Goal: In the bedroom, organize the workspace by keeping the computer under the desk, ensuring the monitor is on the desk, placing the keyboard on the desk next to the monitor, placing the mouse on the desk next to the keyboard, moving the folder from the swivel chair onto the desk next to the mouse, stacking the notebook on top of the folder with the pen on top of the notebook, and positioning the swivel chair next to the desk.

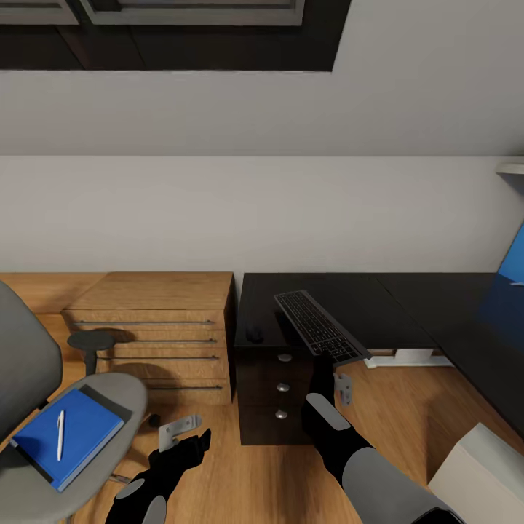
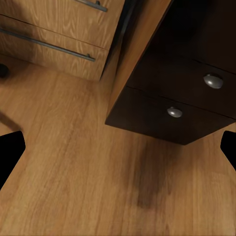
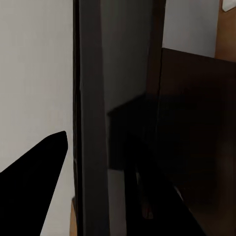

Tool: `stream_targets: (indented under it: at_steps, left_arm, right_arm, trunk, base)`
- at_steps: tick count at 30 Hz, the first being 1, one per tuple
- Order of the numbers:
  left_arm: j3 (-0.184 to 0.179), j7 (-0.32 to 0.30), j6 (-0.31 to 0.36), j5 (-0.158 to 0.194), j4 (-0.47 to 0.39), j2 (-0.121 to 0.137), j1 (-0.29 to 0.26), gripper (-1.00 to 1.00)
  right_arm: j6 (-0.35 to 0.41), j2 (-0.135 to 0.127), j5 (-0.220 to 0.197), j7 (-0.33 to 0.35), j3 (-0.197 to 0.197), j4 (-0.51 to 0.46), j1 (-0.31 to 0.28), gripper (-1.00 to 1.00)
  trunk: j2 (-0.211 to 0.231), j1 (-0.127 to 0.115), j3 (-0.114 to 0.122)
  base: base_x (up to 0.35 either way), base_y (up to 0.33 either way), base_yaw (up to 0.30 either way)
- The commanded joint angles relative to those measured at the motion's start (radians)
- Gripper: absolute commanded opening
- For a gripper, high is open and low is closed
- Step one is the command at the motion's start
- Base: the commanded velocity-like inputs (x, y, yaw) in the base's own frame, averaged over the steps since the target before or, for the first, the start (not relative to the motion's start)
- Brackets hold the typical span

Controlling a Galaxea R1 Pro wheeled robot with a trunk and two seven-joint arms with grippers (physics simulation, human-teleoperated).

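Head view: the right gripper (image 1: 325,362) is closed on the near short end of the keyboard (image 1: 320,327), which is held tilted above the top of the black drawer unit (image 1: 280,378), its far end toward 11 o'clock. The keyboard is slim and flat, with dark keys in a grey-silver frame. A small dark rounded object, probably the mouse (image 1: 255,335), lies on the glossy black top at 9 o'clock from the keyboard. The desk (image 1: 466,313), a flat black tabletop, extends from the unit toward 3 o'clock; a blue panel (image 1: 515,260) stands at its right edge.

At 8 o'clock in this view, the swivel chair (image 1: 109,393) has a grey upholstered seat. The bright-blue folder (image 1: 69,433) lies on it. The pale pen (image 1: 60,434) rests on the folder. A light-wood drawer chest (image 1: 156,327) with thin metal bar handles stands between the chair and the black unit.

The left gripper (image 1: 191,431) hangs low over the wood floor (image 1: 407,407), holding nothing.

Left wrist view: black fingertips (image 2: 10,152) stand wide apart at the frame edges. Between them are grained floor planks (image 2: 73,196) and the black unit's drawer fronts with round silver knobs (image 2: 213,80).

Right wrist view: one black fingertip (image 3: 34,172) lies beside the keyboard's edge (image 3: 91,123), seen end-on as a dark grey strip against the pale wall.
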Motion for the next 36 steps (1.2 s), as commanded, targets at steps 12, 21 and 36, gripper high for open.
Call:
stream_targets:
  at_steps: [12,21,36]
  left_arm:
    - [-0.002,0.004,0.002,0.011,0.011,0.003,-0.001,1.0]
    - [0.0,0.005,0.003,0.012,0.011,0.005,-0.001,1.0]
    - [0.0,0.005,0.003,0.011,0.011,0.005,-0.001,1.0]
  right_arm:
    - [-0.003,0.0,-0.011,0.005,0.003,0.001,-0.001,-1.0]
    - [-0.004,0.0,-0.009,0.005,0.004,0.001,-0.001,-1.0]
    - [-0.004,0.0,-0.009,0.004,0.004,0.002,-0.001,-1.0]
  trunk:
    - [-0.001,0.0,-0.001]
    - [-0.001,0.0,-0.001]
    - [-0.001,0.0,-0.001]
  base:
    - [0.039,0.0,0.0]
    - [0.064,0.0,0.0]
    - [0.035,0.014,0.0]
